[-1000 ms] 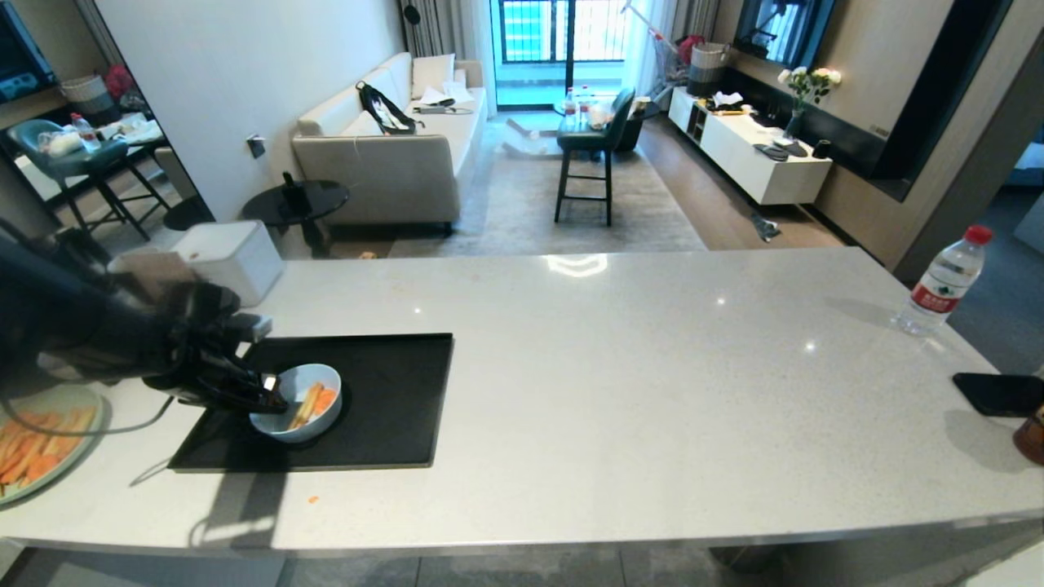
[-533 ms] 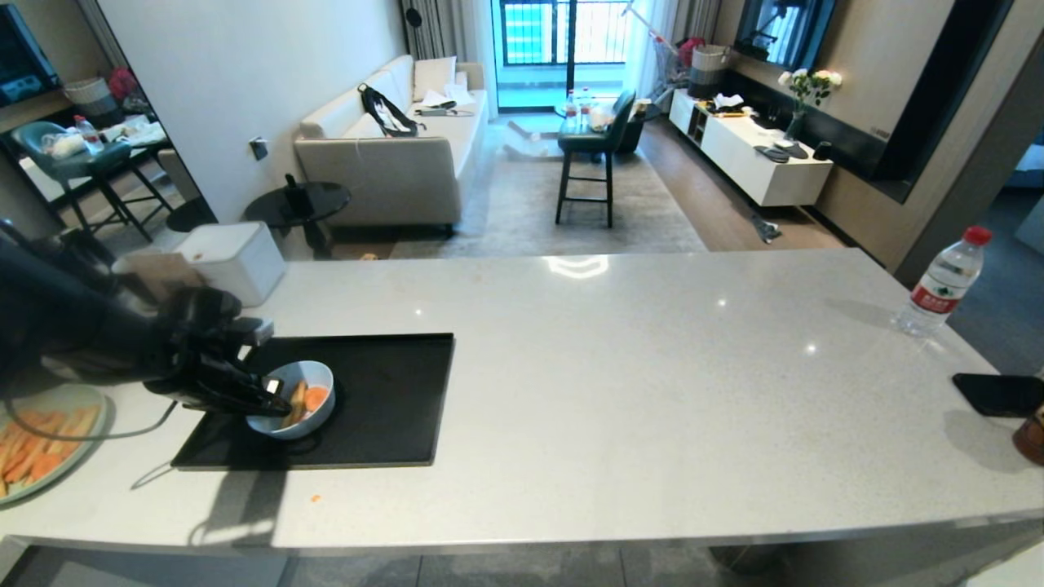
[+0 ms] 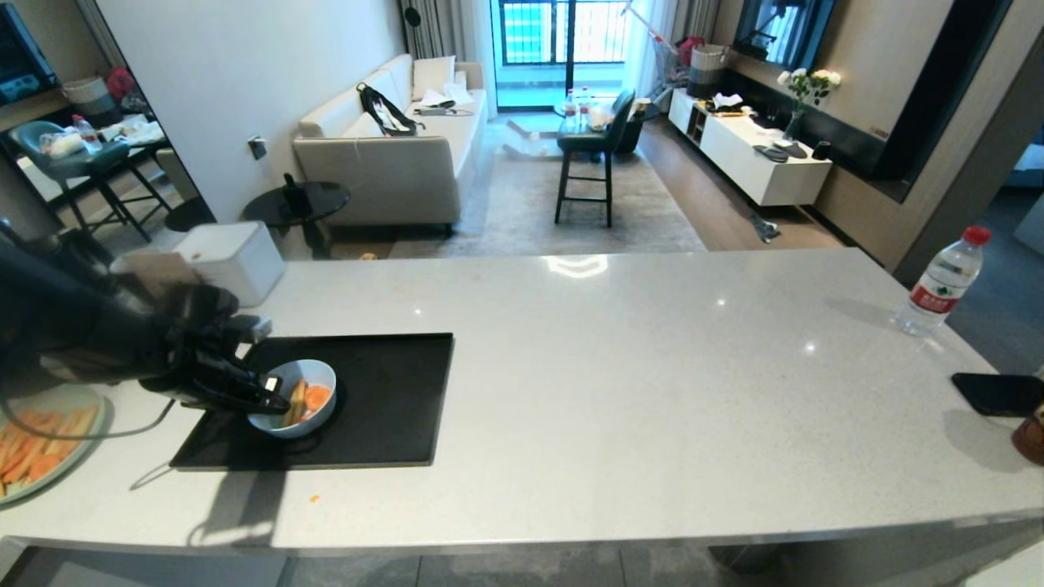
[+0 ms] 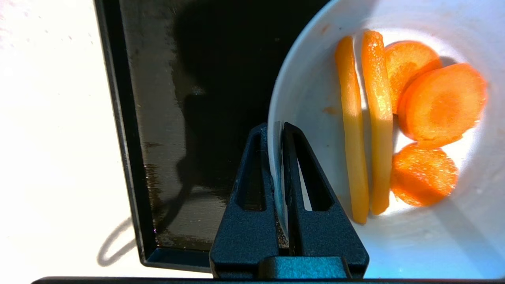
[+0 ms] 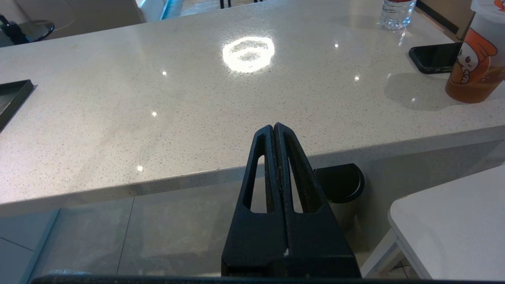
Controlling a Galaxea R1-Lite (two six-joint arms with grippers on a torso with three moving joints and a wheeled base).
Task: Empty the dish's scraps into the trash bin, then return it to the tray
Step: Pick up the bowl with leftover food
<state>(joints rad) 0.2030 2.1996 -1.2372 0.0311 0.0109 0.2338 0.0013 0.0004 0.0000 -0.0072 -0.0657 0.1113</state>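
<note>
Pale speckled stone counter (image 3: 620,383) fronted a lounge with sofa (image 3: 391,155).
Left gripper (image 4: 276,132) pinched the dish (image 3: 294,399) rim on the tray (image 3: 391,399); right gripper (image 5: 274,128) hung closed above counter height.

We look across a pale speckled stone counter (image 3: 620,383) into a lived-in home: beyond it, a cream sofa (image 3: 391,147) by the wall, a dark bar stool (image 3: 589,155) on a rug, a white media cabinet (image 3: 750,155) with flowers (image 3: 807,86), and balcony doors (image 3: 563,33) behind.
</note>
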